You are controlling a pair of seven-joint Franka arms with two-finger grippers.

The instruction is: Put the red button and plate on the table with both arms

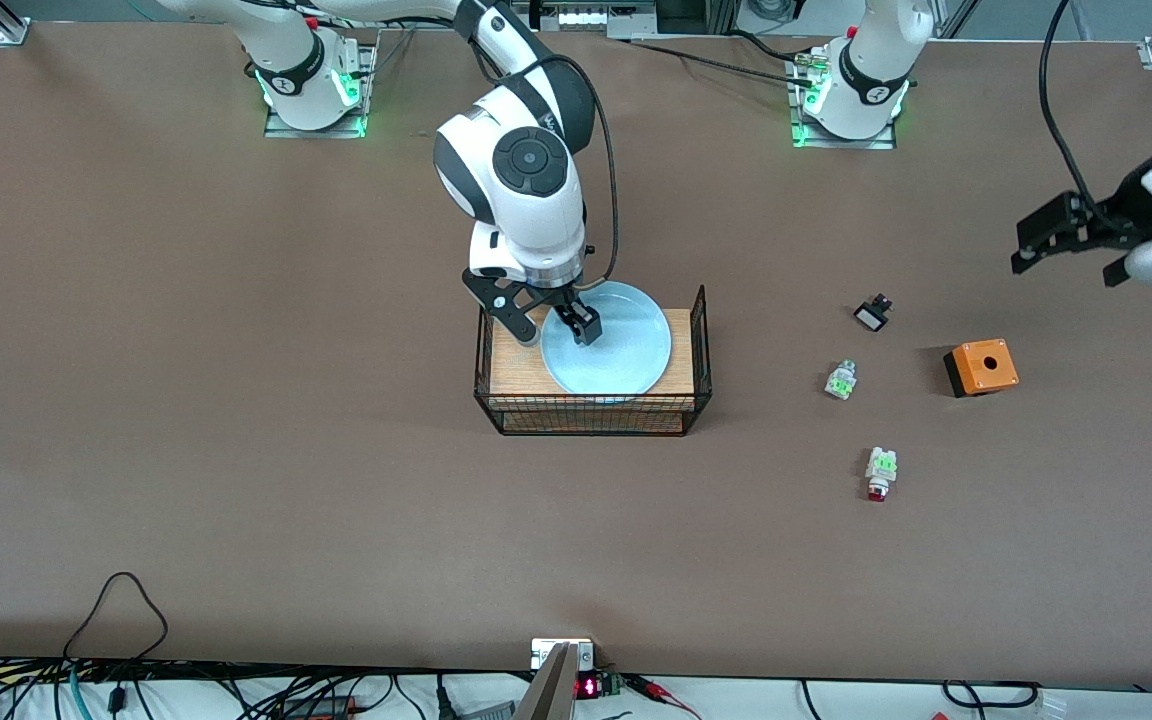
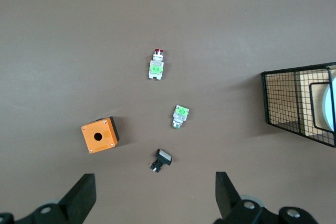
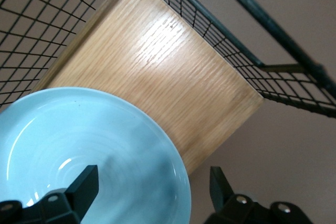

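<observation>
The plate [image 1: 616,345] is plain pale blue, resting on the honey-coloured wood-grain top of a black wire-grid basket stand [image 1: 593,410]. On the matte brown worktop [image 1: 236,400] toward the left arm's end from the stand, the red button [image 1: 880,472] is white with a green patch and red tip. The box [image 1: 981,366] near it is orange with a black hole.

Light-blue round plate [image 1: 608,342], shallow with raised rim, resting flat on wooden top of black wire basket stand [image 1: 593,405]. Tiny white red button [image 1: 880,472], green patch on top, red tip toward front camera, apparently lying flat on brown table [image 1: 236,400] toward left arm's end
</observation>
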